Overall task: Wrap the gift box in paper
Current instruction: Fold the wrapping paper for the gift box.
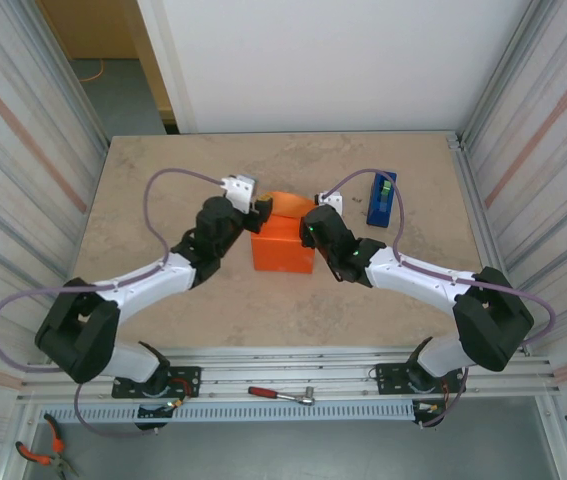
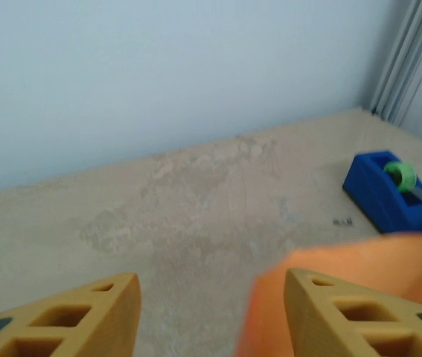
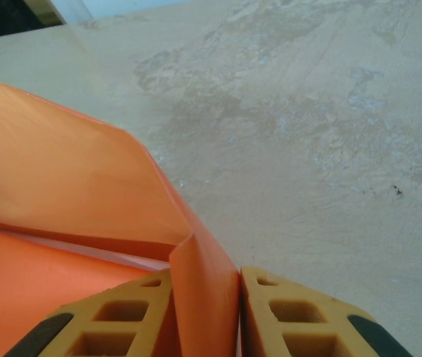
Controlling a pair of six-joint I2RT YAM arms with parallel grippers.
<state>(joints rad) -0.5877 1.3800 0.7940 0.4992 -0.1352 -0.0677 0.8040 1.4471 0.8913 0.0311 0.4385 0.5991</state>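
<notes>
the gift box lies hidden under the paper (image 1: 283,248), bar a pale sliver beneath a fold that may be it. the right gripper (image 3: 239,294) pinches an upright paper fold between nearly closed fingers. the left gripper (image 2: 211,290) stands open, gripping nothing, with the paper just beside its right finger.

Count of items on and around a robot work table.
Two robot arms, the left arm (image 1: 153,280) and the right arm (image 1: 413,275), each ending in one gripper, left gripper (image 2: 211,297) and right gripper (image 3: 205,277), with two yellow fingers (image 2: 84,320) apiece. One table (image 1: 163,180), one orange paper sheet (image 1: 283,245), one blue tape dispenser (image 1: 381,198), one red-handled tool (image 1: 281,394), one pair of orange-handled pliers (image 1: 43,455).
</notes>
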